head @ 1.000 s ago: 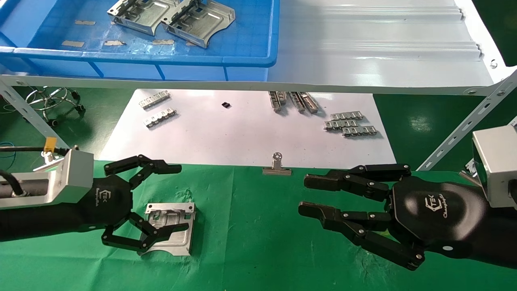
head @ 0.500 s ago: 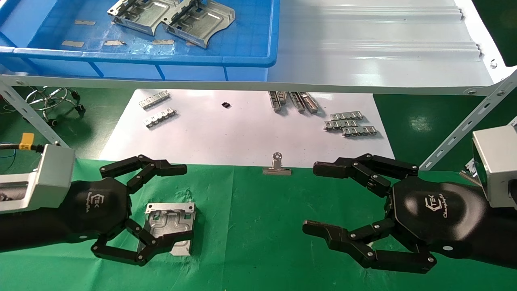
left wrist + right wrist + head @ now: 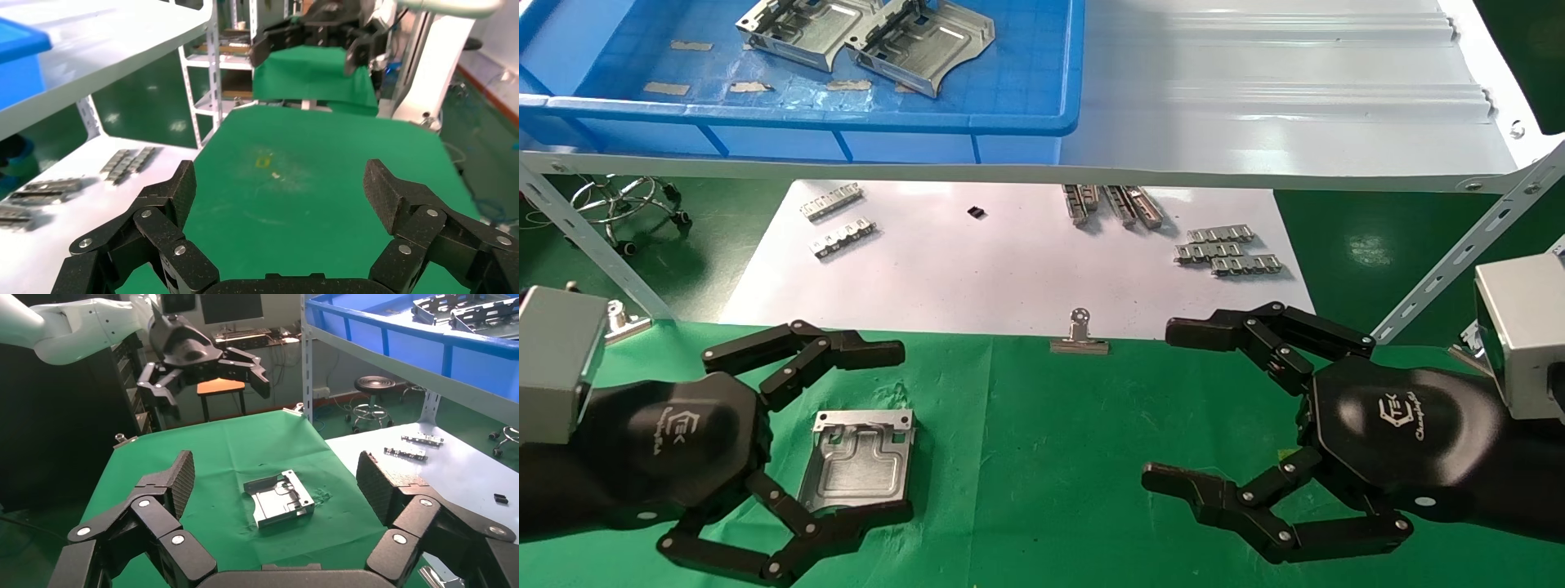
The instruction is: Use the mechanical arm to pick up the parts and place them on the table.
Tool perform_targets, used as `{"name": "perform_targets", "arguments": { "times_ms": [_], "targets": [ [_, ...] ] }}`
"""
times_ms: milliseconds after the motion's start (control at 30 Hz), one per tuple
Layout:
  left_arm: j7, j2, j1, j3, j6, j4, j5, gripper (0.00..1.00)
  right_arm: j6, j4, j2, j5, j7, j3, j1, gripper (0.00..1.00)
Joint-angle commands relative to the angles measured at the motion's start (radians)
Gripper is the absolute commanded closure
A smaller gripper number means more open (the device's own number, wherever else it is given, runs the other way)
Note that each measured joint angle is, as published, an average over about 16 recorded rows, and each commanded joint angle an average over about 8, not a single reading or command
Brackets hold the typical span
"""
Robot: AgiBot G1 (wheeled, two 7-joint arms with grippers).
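Nothing lies between left tool's (image 3: 891, 433) spread fingers.

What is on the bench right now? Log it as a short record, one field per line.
left gripper: open, above the near left of the table, fingers spread well above the plate without touching it
right gripper: open, empty, over the table's right side
plate: lying flat on the table, released
table: green cloth
bin: blue, on the shelf, two more parts inside
shelf: grey metal, above the sheet
sheet: white, carries toothed strips
clip: at the cloth's far edge
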Motion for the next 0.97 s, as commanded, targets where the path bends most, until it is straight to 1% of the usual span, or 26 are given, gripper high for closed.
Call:
{"name": "perform_targets", "arguments": {
  "times_ms": [33,233,400,967],
  "targets": [
    [-0.019,-0.004,0.013,-0.014,0.001,-0.020,-0.011,0.00,0.000,0.000,0.000,0.000,0.000,0.000,0.000,0.00],
    [-0.067,-0.014,0.047,-0.051,0.004,-0.073,-0.040,0.00,0.000,0.000,0.000,0.000,0.000,0.000,0.000,0.00],
    [-0.080,-0.018,0.060,-0.066,0.005,-0.092,-0.052,0.00,0.000,0.000,0.000,0.000,0.000,0.000,0.000,0.00],
    [-0.071,-0.016,0.051,-0.056,0.004,-0.079,-0.044,0.00,0.000,0.000,0.000,0.000,0.000,0.000,0.000,0.00]
  ]
}}
